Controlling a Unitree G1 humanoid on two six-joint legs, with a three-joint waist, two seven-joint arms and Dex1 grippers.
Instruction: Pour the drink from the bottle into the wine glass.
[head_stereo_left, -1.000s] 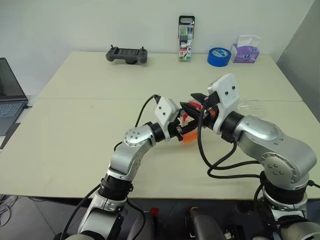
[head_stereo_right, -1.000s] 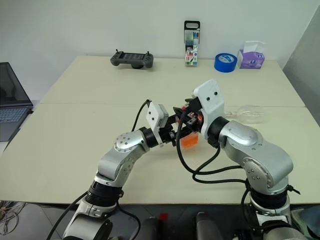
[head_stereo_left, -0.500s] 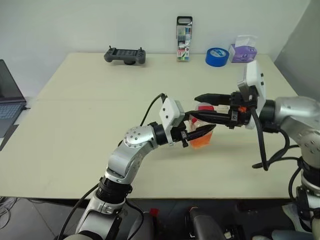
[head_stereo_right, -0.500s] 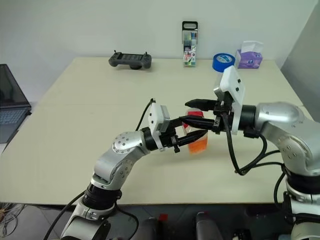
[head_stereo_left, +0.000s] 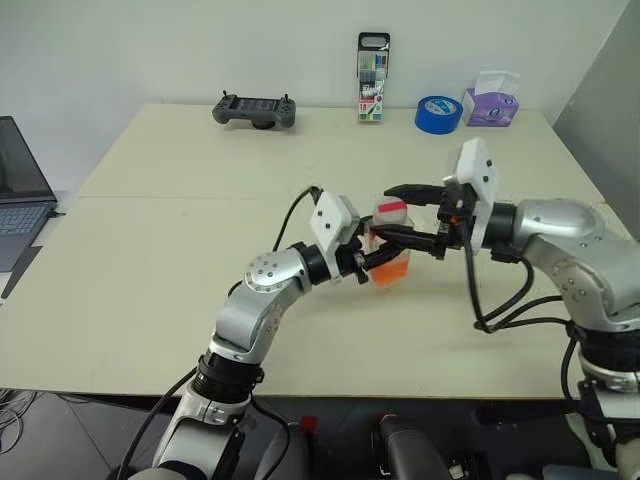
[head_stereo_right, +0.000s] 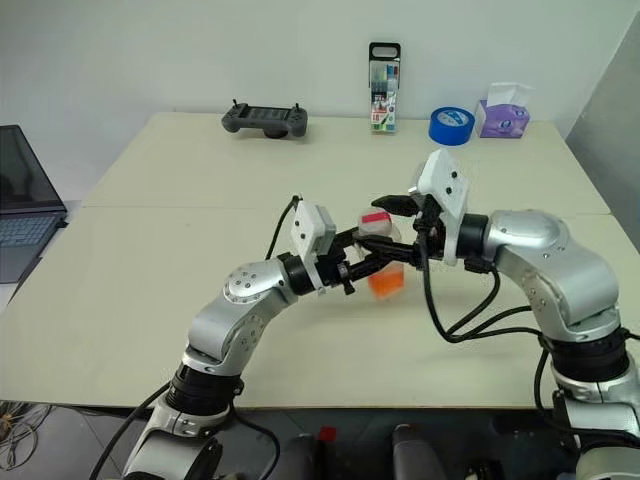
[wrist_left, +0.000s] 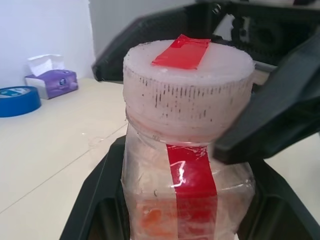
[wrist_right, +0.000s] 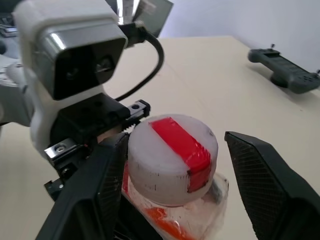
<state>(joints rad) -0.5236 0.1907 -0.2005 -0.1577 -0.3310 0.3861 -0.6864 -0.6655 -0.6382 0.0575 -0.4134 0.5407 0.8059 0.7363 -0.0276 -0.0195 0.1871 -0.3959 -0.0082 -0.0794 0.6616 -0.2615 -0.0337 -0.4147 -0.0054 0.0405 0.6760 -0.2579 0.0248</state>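
While the bottle (head_stereo_left: 388, 247) is held upright above the middle of the bench (head_stereo_left: 150, 250), the left gripper (head_stereo_left: 372, 256) reaches in level from the left side and clamps it. Its two black fingers (wrist_left: 97, 200) press against opposite sides of the clear body, below the neck, as seen in the left wrist view. The bottle's base shows below the fingers, clear of the bench.

The drink (head_stereo_left: 390, 268) fills the lower part of the bottle as an orange-red layer. A red label strip (wrist_left: 192, 185) runs vertically down the clear wall. The cap (wrist_right: 172, 157) is white and ribbed with a red band across its top, and it is still seated on the neck.

The right gripper (head_stereo_left: 402, 213) approaches level from the right, at cap height. Its fingers (wrist_right: 262, 172) are spread apart on either side of the cap. In the right wrist view a clear gap shows between the cap and the finger on one side; the other finger lies close beside the cap, and contact there cannot be determined.

Along the far edge of the bench lie a dark handheld controller (head_stereo_left: 254, 108), an upright pen pack (head_stereo_left: 373, 76), a roll of blue tape (head_stereo_left: 438, 112) and a purple tissue box (head_stereo_left: 490, 102). A laptop (head_stereo_left: 18, 190) sits off the left edge.
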